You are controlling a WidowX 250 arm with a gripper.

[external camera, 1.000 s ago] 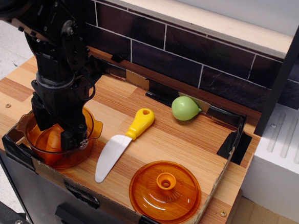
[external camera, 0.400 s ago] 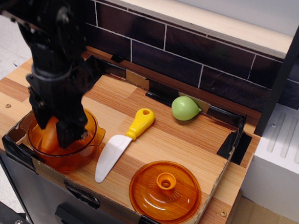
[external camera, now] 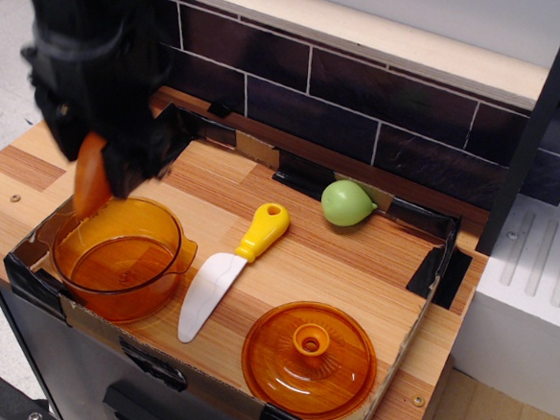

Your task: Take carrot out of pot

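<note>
Bench (external camera: 334, 262) of pale striped wood fills most of the view, edged with black tape and a low cardboard rim, and behind it runs a dark tiled wall (external camera: 364, 101) topped by a light ledge; a white ribbed unit (external camera: 534, 285) stands just right of the bench. Over the far left corner hangs the black arm, blurred, with its fingers (external camera: 120, 165) pointing down and closed around the upper part of the carrot (external camera: 92, 180), which dangles narrow end down, clear of the pot and above its far left rim. How tightly the fingers press cannot be made out through the blur, but the carrot hangs from them with nothing else under it. Below, at the near left corner, sits the pot (external camera: 123, 257), a deep transparent orange bowl with a small handle on its right side, its inside showing only its own ringed bottom. Near the right front edge lies the flat orange lid (external camera: 308, 358), knob up. Between pot and lid rests a toy knife (external camera: 233, 269), yellow handle toward the far side, white blade toward the near edge. Farther back, close to the wall, lies a light-green pear-shaped toy (external camera: 346, 203).
</note>
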